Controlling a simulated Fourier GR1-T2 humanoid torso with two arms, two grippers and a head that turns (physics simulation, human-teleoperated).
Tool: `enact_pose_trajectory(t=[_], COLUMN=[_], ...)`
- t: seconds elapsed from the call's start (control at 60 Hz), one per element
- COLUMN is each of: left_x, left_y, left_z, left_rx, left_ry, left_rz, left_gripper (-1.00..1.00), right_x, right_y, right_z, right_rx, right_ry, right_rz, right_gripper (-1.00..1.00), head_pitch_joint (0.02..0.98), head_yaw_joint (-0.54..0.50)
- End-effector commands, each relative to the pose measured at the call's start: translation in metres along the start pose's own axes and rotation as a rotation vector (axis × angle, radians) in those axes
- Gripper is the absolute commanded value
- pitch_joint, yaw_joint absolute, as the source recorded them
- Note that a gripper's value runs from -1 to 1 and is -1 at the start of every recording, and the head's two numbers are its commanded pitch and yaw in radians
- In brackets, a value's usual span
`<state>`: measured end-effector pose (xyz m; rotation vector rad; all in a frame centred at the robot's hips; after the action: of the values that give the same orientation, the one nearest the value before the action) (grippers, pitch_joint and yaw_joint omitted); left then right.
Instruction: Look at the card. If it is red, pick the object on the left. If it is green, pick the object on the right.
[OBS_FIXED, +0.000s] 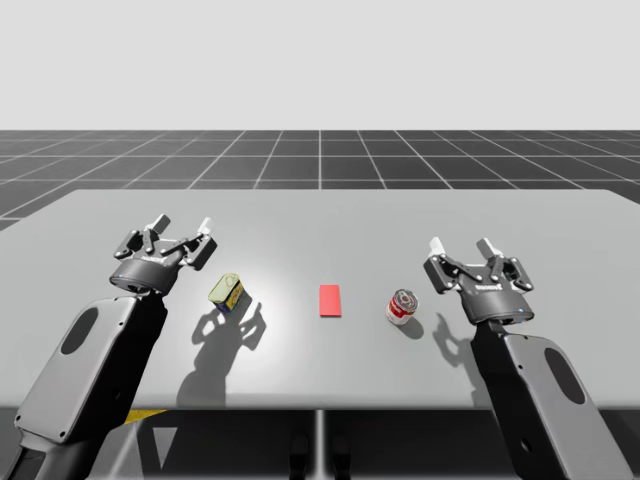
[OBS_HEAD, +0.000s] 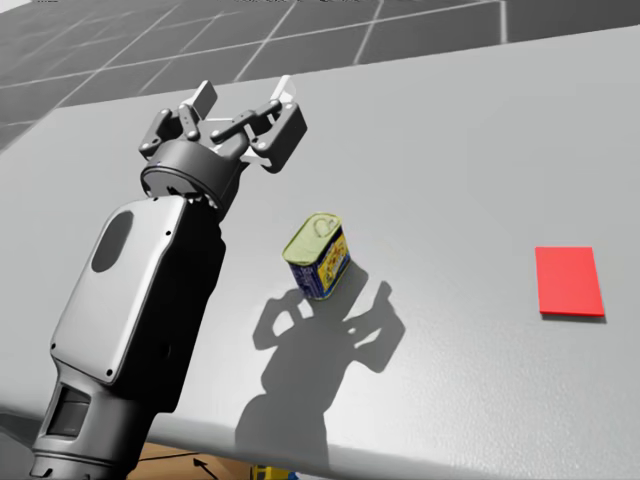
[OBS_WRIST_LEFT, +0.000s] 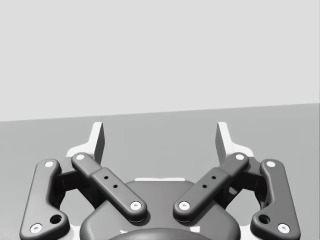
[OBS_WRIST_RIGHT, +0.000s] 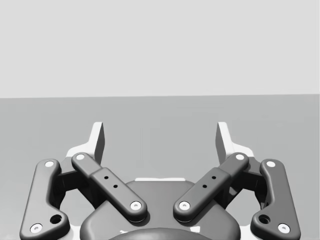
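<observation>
Left hand (OBS_FIXED: 183, 227): raised above the desk (OBS_FIXED: 320, 215), fingers spread wide, nothing between them. It sits behind and to the outer side of the target, near it but apart.

Rectangular tin (OBS_HEAD: 318, 255): olive-yellow lid with a pull-tab, blue and yellow side. It rests on the desk left of centre, free of any contact. This is the object on the left.

Card (OBS_FIXED: 330, 300): flat at the middle of the desk, plainly red. Rule read-out: red means take the left object, so the tin is the target.

Round can (OBS_FIXED: 402, 306): red and white, on the desk just right of the card. Not wanted under this rule.

Right hand (OBS_FIXED: 461, 247): fingers released and empty, hovering just beyond the can on its outer side.

Step in hand, as judged: the card is readable and the choice is settled; the reach has not begun. The next move calls for the left hand to come forward and down over the tin, align its fingers across the narrower sides, lower until they straddle it, then clench and lift. The right arm should hold off. Risk: a fingertip catching the lid edge could tip or slide the tin.
</observation>
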<state>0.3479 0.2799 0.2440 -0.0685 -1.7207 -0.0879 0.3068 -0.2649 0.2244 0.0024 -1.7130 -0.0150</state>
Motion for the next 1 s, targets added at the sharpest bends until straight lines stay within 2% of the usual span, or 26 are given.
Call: enact_pose_trajectory(t=[0.017,0.367,0.467,0.517,0.567,0.667,0.75,0.917,1.0], left_x=[0.0,0.008,0.011,0.011,0.012,0.016,0.016,0.004,-0.004], left_y=[0.0,-0.011,-0.011,-0.011,-0.009,-0.006,-0.004,-0.001,0.002], left_z=[0.0,0.007,0.012,0.016,0.022,0.034,0.044,0.077,0.091], left_rx=[-0.002,-0.036,-0.06,-0.079,-0.095,-0.135,-0.172,-0.252,-0.266], left_ry=[-0.002,-0.012,0.008,0.026,0.042,0.066,0.088,0.167,0.201], left_rz=[0.0,0.016,0.045,0.044,0.056,0.066,0.057,-0.016,-0.024], left_gripper=[-1.0,-1.0,-1.0,-1.0,-1.0,-1.0,-1.0,-1.0,-1.0], right_x=[-0.001,0.0,-0.001,-0.002,-0.003,-0.003,-0.004,-0.005,-0.005], right_y=[0.0,-0.001,-0.001,-0.001,0.0,0.0,-0.001,0.0,0.001], right_z=[0.0,-0.001,-0.001,-0.001,-0.001,-0.001,-0.001,-0.001,-0.002], right_rx=[0.0,-0.003,-0.004,-0.006,-0.018,-0.017,-0.018,-0.018,-0.019], right_ry=[0.001,-0.004,-0.002,-0.001,-0.007,-0.008,-0.007,-0.003,-0.001], right_rz=[0.0,-0.002,-0.001,0.004,0.024,0.025,0.024,0.025,0.025], right_gripper=[-1.0,-1.0,-1.0,-1.0,-1.0,-1.0,-1.0,-1.0,-1.0], head_pitch_joint=[0.787,0.796,0.793,0.792,0.792,0.795,0.797,0.798,0.8], head_yaw_joint=[0.4,0.39,0.38,0.38,0.38,0.38,0.38,0.38,0.38])
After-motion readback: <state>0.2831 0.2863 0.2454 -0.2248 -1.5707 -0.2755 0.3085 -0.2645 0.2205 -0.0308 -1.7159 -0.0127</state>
